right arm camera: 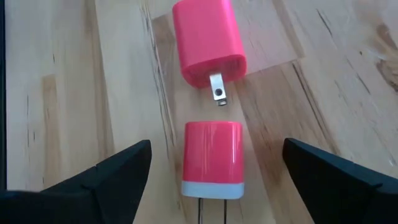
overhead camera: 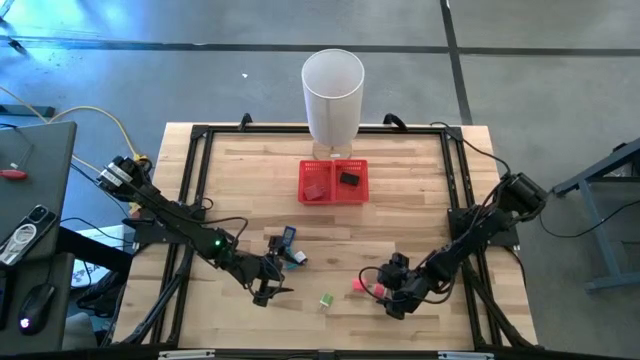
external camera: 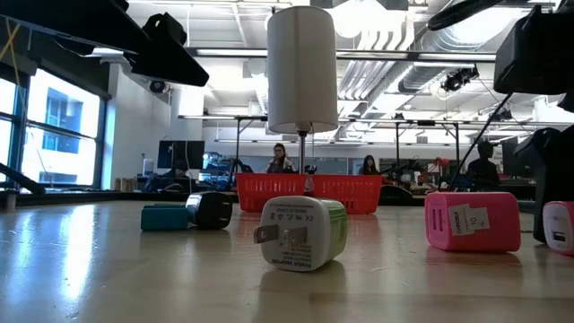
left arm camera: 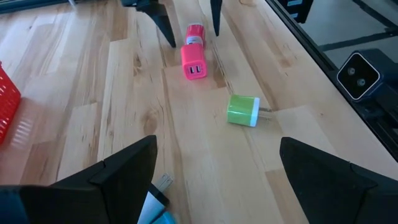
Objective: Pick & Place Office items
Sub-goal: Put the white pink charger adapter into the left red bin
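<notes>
- Red-and-white plug block (right arm camera: 211, 158) lying flat on the wood, straddled by the right claw (overhead camera: 392, 296), fingers spread wide to either side, nothing gripped; lower right of centre in the overhead frame.
- Pink plug block (right arm camera: 207, 40) just beyond it, metal prong pointing at the red one, nearly touching.
- Risk, as a judgement: on closing, likely to nudge the pink block through that prong, or pinch both at once, given the tight gap.
- Further risk: smooth rounded shell, fingers wide apart; an off-centre squeeze apt to twist the block or pop it out.
- Green-and-white plug block (overhead camera: 326, 299) alone at bottom centre, on its side, prongs out; apt to roll if brushed.
- Left claw (overhead camera: 268, 291) at lower left of centre, released and empty, just beside a blue, a dark and a teal-white piece (overhead camera: 287, 247) clustered together; a careless sweep there apt to scatter them.
- Red mesh tray (overhead camera: 334, 197) at upper centre, two compartments, a red piece in the left one, a dark one (overhead camera: 348, 180) in the right.
- Tall white lamp (overhead camera: 332, 95) just behind the tray.
- Pale butcher-block table (overhead camera: 400, 225) with a black frame round it; smooth, low friction likely.
- Grey concrete floor around; desk with a mouse at far left.
- From table height: open workshop, ducts overhead, people seated far behind.
</notes>
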Motion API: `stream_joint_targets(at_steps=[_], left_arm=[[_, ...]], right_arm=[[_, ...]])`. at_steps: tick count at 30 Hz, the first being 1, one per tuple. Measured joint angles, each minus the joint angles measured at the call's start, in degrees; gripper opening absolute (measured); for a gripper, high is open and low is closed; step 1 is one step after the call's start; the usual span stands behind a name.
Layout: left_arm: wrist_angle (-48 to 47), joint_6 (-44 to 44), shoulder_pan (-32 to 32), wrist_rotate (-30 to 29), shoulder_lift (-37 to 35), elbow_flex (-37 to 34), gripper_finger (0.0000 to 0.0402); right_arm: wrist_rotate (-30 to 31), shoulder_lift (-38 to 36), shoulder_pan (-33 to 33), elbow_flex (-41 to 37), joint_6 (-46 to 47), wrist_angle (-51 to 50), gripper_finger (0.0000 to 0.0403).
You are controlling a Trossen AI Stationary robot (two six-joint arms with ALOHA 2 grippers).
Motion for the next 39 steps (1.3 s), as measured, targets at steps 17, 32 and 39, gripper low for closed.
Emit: stream_joint_targets(at_steps=[17,32,39], left_arm=[[0.01,0.01,-0.02,0.01,0.00,0.02,0.0332],[0.01,0.01,-0.37,0.01,0.00,0.02,0.0332],[0.01,0.01,-0.35,0.00,0.00,0.02,0.0332]], right_arm=[[2.89,0.28,1.35,-0.09,-5.50,-1.25,0.0354],[4.22,2.86,1.33,-0.09,-4.21,-1.20,0.0295],[4.84,2.89,1.54,-0.12,-4.25,-1.56,0.0204]])
